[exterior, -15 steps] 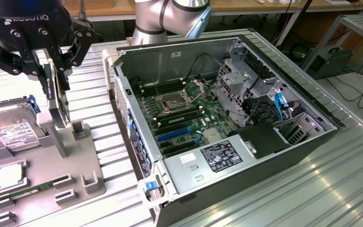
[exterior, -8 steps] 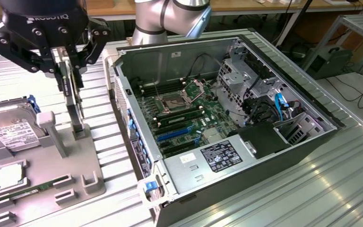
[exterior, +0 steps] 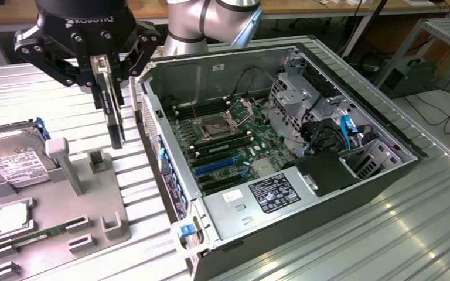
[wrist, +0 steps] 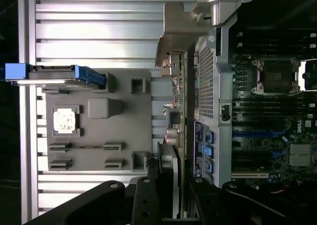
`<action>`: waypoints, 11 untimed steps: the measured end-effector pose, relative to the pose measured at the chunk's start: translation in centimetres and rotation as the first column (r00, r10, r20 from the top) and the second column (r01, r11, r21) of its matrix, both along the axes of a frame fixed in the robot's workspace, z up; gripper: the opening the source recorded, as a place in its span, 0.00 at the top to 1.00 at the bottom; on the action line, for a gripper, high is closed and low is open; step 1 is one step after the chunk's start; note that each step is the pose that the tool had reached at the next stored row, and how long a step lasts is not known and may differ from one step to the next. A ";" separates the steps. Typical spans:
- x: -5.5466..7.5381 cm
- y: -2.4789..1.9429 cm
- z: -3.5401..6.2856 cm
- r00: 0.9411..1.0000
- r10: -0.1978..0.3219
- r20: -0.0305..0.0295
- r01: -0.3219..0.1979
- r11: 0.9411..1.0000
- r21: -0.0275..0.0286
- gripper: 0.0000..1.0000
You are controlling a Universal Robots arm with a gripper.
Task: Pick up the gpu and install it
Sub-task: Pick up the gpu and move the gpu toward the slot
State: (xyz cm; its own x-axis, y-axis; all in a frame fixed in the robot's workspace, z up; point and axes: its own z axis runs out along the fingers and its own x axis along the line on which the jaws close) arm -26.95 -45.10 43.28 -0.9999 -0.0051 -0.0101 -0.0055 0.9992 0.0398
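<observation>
A grey moulded parts tray (exterior: 92, 222) sits at the near corner of the ribbed metal worktop (exterior: 412, 234), on the exterior view's left. It carries a boxy silver hard drive with a white label (exterior: 10, 164), a square processor chip (exterior: 10, 216) and a narrow green memory stick (exterior: 33, 237). Beside it, the black gripper (exterior: 109, 70) is clamped on the gpu (exterior: 116, 120), a thin dark rectangular card with a silver bracket strip. The card hangs on edge above the strip of worktop between the tray and the rear wall of the open silver-and-black computer case (exterior: 381, 170).

The carry looks best done with the card upright and square to the blue expansion slots (exterior: 209, 167) on the green motherboard (exterior: 233, 152). The rear wall's rim stands just beside the card, so clearance there is tight. There is open room above the board's middle. The silver drive cage (exterior: 303, 93) crowds the case's right edge, and the silver power supply its near side.
</observation>
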 end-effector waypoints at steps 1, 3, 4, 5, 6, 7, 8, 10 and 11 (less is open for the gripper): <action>0.3 0.00 0.00 1.000 0.000 0.000 0.000 1.000 0.000 0.72; 0.9 0.00 0.00 1.000 0.000 0.000 0.000 1.000 0.000 0.72; 1.1 0.00 0.00 1.000 0.000 0.000 0.000 1.000 0.000 0.72; 1.3 0.00 0.00 1.000 0.000 0.000 0.000 1.000 0.000 0.72; 1.5 0.00 0.00 1.000 0.000 0.000 0.000 1.000 0.000 0.72; 1.7 0.00 0.00 1.000 0.000 0.000 0.000 1.000 0.000 0.72; 1.9 0.00 0.00 1.000 0.000 0.000 0.000 1.000 0.000 0.72; 2.3 0.00 0.00 1.000 0.000 0.000 0.000 1.000 0.000 0.72; 2.5 0.00 0.00 1.000 0.000 0.000 0.000 1.000 0.000 0.72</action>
